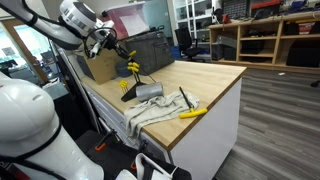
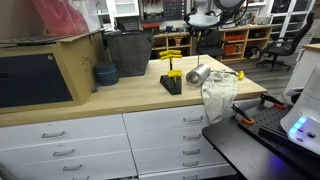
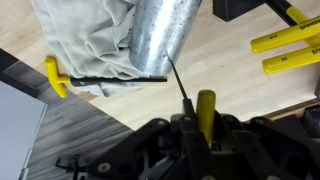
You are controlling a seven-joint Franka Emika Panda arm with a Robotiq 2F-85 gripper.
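In the wrist view my gripper [image 3: 205, 130] is shut on a yellow-handled tool [image 3: 205, 108], whose thin black shaft points up toward a silver metal cylinder [image 3: 165, 35]. The cylinder lies beside a crumpled grey cloth [image 3: 85, 40]. In both exterior views the gripper [image 1: 116, 46] [image 2: 205, 18] hangs well above the wooden table. Below it are the cylinder [image 1: 150, 92] [image 2: 197, 74], the cloth [image 1: 150, 114] [image 2: 218, 96] and a black stand with yellow T-handle tools [image 1: 127, 86] [image 2: 172, 80].
A loose yellow T-handle tool [image 3: 55, 75] lies on the cloth's edge near the table edge. A black bin [image 2: 128, 52], blue bowl [image 2: 106, 74] and cardboard box [image 2: 40, 70] stand at the back. The cloth hangs over the table edge.
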